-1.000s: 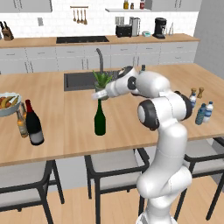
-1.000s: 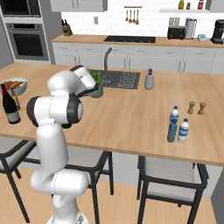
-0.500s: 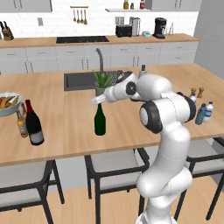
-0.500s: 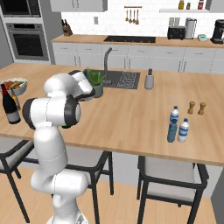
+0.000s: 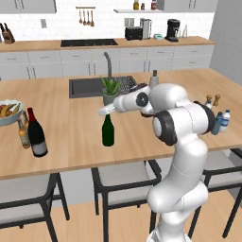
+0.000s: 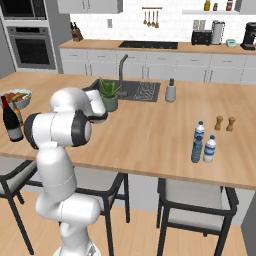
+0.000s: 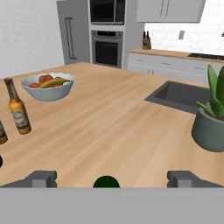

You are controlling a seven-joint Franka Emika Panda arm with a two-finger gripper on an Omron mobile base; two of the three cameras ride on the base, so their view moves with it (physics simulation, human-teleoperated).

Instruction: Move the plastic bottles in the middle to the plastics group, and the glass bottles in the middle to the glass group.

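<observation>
Since the earlier frame I have swung the hand left and down: the fingers (image 7: 42, 178) now stand wide apart either side of the dark green wine bottle's (image 5: 108, 130) top, not gripping. I judge this lines up a neck grasp. The bottle stands upright mid-worktop (image 5: 71, 137). The black wine bottle (image 5: 36, 134) already stands beside the amber bottles (image 7: 17, 110), by the fruit bowl (image 7: 47, 86).

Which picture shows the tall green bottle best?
The left base view: the green bottle stands whole on the counter, under the gripper. The hand view catches just its round top. In the right base view the arm hides it.
</observation>
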